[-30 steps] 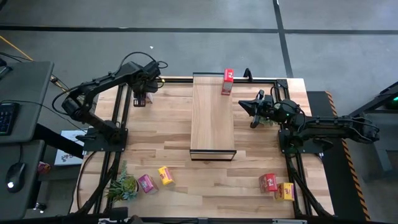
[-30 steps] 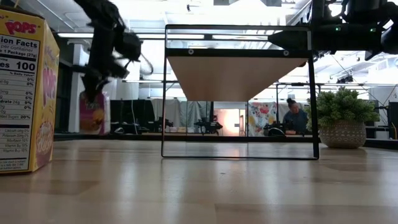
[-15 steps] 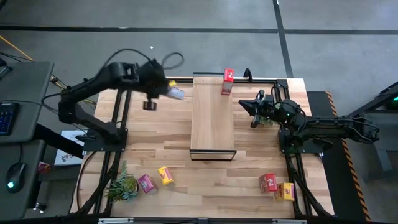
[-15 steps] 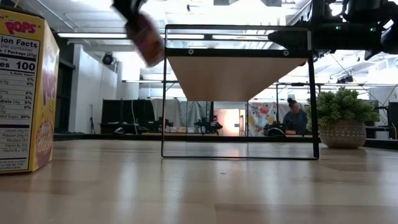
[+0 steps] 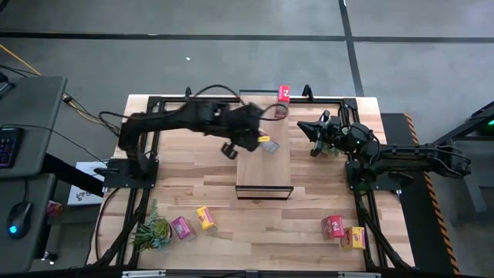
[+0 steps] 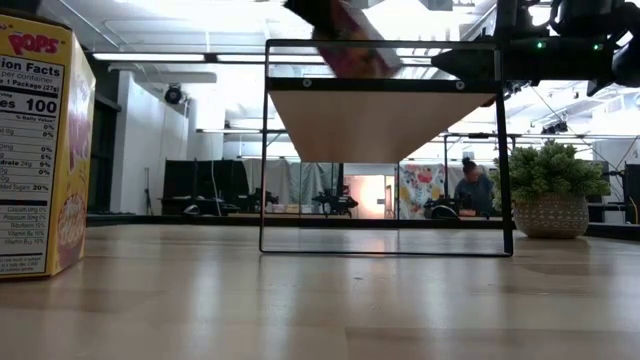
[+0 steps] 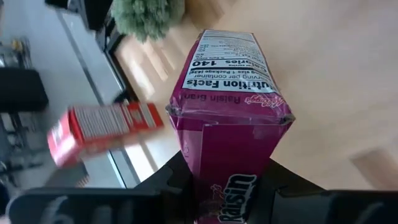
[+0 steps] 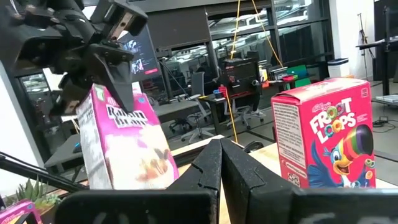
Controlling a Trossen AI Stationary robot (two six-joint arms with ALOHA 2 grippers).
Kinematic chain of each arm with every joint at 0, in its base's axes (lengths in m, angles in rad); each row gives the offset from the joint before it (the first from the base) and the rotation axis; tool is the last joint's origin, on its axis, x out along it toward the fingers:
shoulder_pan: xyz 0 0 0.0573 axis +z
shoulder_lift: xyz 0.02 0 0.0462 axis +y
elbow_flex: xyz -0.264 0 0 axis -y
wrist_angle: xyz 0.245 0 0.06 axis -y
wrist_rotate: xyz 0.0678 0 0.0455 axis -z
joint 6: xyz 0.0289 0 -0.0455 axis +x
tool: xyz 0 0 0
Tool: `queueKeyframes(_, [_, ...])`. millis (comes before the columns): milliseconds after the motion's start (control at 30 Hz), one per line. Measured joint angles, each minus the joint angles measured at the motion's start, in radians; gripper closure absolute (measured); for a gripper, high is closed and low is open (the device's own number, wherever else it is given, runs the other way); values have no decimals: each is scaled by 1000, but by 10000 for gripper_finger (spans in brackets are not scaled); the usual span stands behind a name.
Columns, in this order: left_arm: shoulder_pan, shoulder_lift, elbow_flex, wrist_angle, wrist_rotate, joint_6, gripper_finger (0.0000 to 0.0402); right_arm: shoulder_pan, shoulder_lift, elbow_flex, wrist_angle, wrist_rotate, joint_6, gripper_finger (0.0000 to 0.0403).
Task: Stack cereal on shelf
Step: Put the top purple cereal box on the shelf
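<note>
Pink Raisin Bran box (image 7: 227,155) pinched in left end effector (image 5: 248,144), fingers clamped on its sides, held in the air over the shelf (image 5: 263,166), near the middle of the plank's length. High view shows the box tilted; low view shows it above the shelf top edge, not touching. Right wrist view shows the same box (image 8: 121,143) hanging under the left end effector, printed front facing the camera.

Red Froot Loops box (image 5: 282,97) stands upright on the shelf's far end. Left wrist view catches it (image 7: 102,129) beyond the held box.

Right end effector (image 5: 312,131) waits just beside the shelf's right edge, fingers pressed together, holding nothing.

Remaining cereal on the bench (image 5: 216,201): pink box (image 5: 181,228) and yellow box (image 5: 204,217) near front left, beside a green plant (image 5: 153,231); red box (image 5: 333,226) and yellow box (image 5: 354,237) touching at front right. Low view has a yellow Pops box (image 6: 42,150) close at the left edge and a potted plant (image 6: 548,195) at the right. A person (image 6: 476,188) sits far back in the room.
</note>
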Motion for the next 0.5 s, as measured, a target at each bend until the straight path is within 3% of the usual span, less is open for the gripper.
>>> queueKeyframes(200, [41,119,100,-3,-6,51,322,0,0,0,0,0,-3,403])
queueKeyframes(500, [71,155,99,60,4,102,309,0,-1,0,2,0,-3,403])
